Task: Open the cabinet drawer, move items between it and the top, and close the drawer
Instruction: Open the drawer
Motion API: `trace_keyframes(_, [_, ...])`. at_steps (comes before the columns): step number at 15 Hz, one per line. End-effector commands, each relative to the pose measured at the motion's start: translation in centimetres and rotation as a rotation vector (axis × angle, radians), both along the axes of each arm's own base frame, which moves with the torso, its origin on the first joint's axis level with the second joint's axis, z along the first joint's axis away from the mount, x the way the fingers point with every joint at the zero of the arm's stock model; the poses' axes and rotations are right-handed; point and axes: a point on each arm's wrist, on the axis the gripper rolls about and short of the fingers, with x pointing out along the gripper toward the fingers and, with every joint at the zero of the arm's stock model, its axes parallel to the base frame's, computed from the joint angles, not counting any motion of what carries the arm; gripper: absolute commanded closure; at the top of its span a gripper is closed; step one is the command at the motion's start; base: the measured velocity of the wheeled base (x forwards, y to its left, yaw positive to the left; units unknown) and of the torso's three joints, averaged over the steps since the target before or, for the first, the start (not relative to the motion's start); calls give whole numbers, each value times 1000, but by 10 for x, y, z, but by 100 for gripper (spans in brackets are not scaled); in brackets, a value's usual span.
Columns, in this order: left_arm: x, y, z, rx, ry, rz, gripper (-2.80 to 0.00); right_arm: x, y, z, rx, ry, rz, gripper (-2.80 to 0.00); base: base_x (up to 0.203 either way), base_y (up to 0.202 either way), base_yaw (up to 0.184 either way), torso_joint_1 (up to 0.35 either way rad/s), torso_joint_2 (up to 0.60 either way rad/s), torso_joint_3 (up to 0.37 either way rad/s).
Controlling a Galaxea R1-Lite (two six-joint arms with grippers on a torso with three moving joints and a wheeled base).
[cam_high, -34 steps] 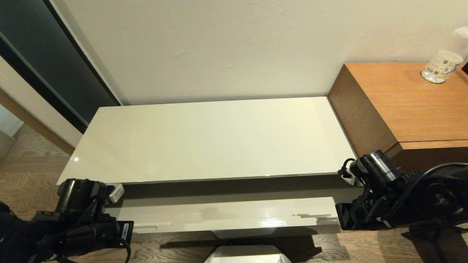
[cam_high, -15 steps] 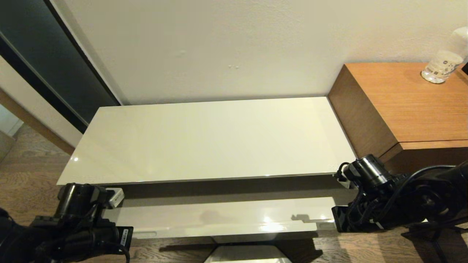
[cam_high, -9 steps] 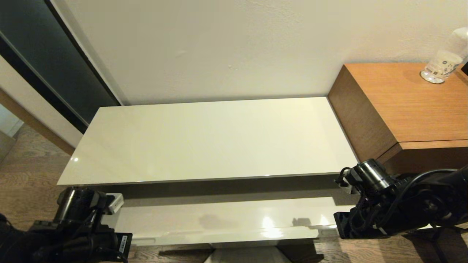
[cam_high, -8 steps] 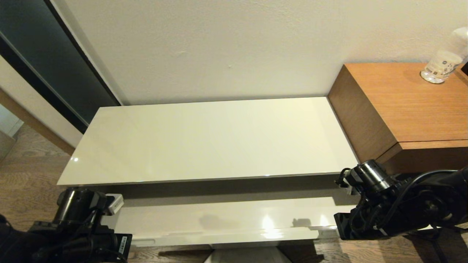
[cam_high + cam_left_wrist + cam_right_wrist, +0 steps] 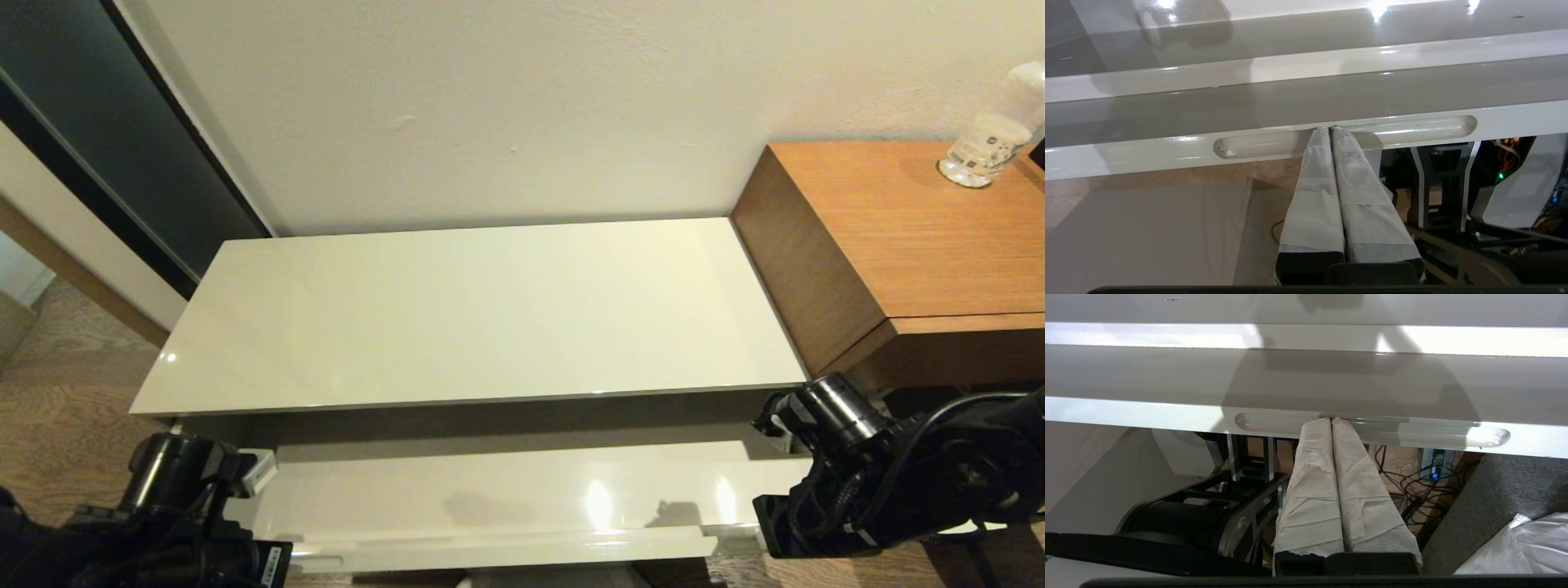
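The cream-white cabinet has its glossy top [image 5: 473, 310] against the wall. Below its front edge the wide shallow drawer [image 5: 506, 490] stands partly pulled out, and its shiny floor shows only reflections. My left gripper [image 5: 1330, 129] is shut, its padded fingertips hooked into the left oblong cut-out [image 5: 1257, 145] of the drawer's front. My right gripper [image 5: 1331, 419] is shut too, its tips in the right cut-out [image 5: 1433, 435]. In the head view both wrists sit at the drawer's front corners, the left arm [image 5: 175, 490] and the right arm [image 5: 849, 457]; the fingers are hidden there.
A taller brown wood-grain desk [image 5: 914, 237] butts against the cabinet's right end, with a clear bottle [image 5: 980, 147] on it. A dark glass panel [image 5: 98, 139] stands at the far left. Wooden floor [image 5: 65, 416] lies to the left. My own base and cables [image 5: 1412, 486] sit under the drawer.
The drawer has slid further out towards me. Both arms have drawn back with it, and more of its glossy floor shows.
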Motion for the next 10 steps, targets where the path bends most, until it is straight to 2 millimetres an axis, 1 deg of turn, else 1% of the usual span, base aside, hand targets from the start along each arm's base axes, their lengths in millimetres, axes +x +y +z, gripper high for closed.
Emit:
trace_keyframes(1, [0,0,-4,1,21,-1,0,-2,0,-2,-2,10,0,0,0,0,0,0,0,0])
trace_keyframes(2, [-2,0,-8,4,42,-2,0,-4,-1,-3,6,20,4,0,0,0,0,0,0,0])
trace_keyframes(5, [-2,0,-11,5,54,-3,0,-6,-2,-2,17,23,8,0,0,0,0,0,0,0])
trace_keyframes(10, [0,0,-6,-1,19,3,0,-8,-2,7,29,-9,8,0,0,0,0,0,0,0])
